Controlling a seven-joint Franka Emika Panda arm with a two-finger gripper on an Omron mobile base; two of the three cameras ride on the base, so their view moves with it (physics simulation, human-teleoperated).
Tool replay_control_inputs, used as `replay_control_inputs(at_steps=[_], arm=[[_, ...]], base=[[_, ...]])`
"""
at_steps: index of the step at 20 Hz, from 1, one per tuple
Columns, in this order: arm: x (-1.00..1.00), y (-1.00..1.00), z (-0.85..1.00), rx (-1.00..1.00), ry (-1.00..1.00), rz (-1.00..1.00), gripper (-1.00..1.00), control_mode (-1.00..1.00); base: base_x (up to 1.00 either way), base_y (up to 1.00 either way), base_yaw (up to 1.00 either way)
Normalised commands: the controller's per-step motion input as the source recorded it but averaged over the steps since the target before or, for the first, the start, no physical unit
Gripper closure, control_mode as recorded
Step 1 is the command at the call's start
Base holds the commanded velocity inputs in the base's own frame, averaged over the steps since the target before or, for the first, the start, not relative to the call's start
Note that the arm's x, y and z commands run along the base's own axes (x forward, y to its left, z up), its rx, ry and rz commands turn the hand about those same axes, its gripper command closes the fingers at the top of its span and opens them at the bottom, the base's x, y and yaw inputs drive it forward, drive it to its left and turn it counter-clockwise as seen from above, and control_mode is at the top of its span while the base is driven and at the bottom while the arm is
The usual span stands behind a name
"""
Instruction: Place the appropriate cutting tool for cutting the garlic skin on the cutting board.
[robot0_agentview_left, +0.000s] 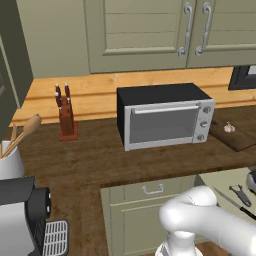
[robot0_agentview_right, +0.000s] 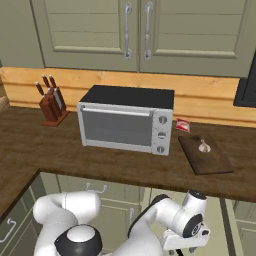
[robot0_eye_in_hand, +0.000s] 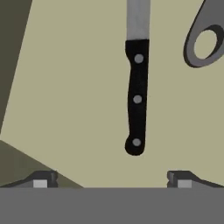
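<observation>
Jaws (robot0_eye_in_hand: 112, 178): spread wide, holding nothing, one tip at each side of the hand view.
Knife (robot0_eye_in_hand: 137, 94): just ahead of the jaws, between their tips; black riveted handle nearest, silver blade pointing away.
Scissors-like tool (robot0_eye_in_hand: 202, 37): ahead and right of the jaws, beside the blade.
Garlic (robot0_agentview_right: 204, 146): on the cutting board (robot0_agentview_right: 212, 162), on the table right of the toaster oven (robot0_agentview_right: 125, 125).

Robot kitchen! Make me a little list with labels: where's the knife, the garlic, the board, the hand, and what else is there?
knife: black handle, silver blade, lying on a pale surface, untouched
gripper: open, hovering above the knife handle
garlic: on the cutting board
cutting board: dark wood, on the counter right of the toaster oven
toaster oven: door closed
knife block: left end of counter
scissors-like tool: beside the knife
</observation>
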Motion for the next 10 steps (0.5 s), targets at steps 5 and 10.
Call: replay_control_inputs(at_steps=[5,10], arm=[[0.34,0.0,-0.34,0.0,0.0,0.0,-1.0,-1.0],[0.36,-0.01,-0.31,0.0,0.02,0.0,-1.0,-1.0]], base=[[0.0,0.0,0.0],[0.0,0.0,0.0]])
